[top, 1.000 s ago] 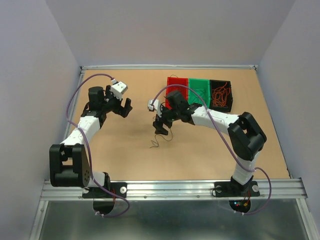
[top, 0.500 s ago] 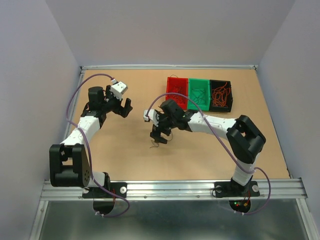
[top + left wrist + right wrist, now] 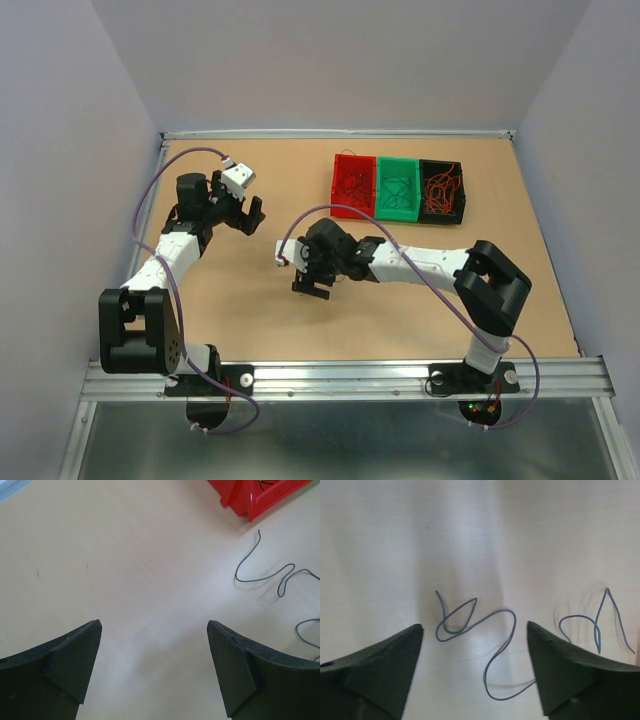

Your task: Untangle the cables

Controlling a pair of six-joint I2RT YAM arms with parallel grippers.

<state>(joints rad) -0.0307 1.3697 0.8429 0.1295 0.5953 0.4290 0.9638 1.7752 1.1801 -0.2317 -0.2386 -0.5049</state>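
Grey cable (image 3: 502,610) lies between the parted fingers of the right gripper (image 3: 474,626).

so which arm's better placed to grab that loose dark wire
Right arm: its open jaws hang over the wire, which lies between them in the wrist view. The left arm sits off to the side, apart from it.

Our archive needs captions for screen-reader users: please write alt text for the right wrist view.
The right gripper hangs open over a pale table, with a thin dark wire lying in loose curls between its two black fingers. A second curl of wire lies off to one side, outside the fingers.
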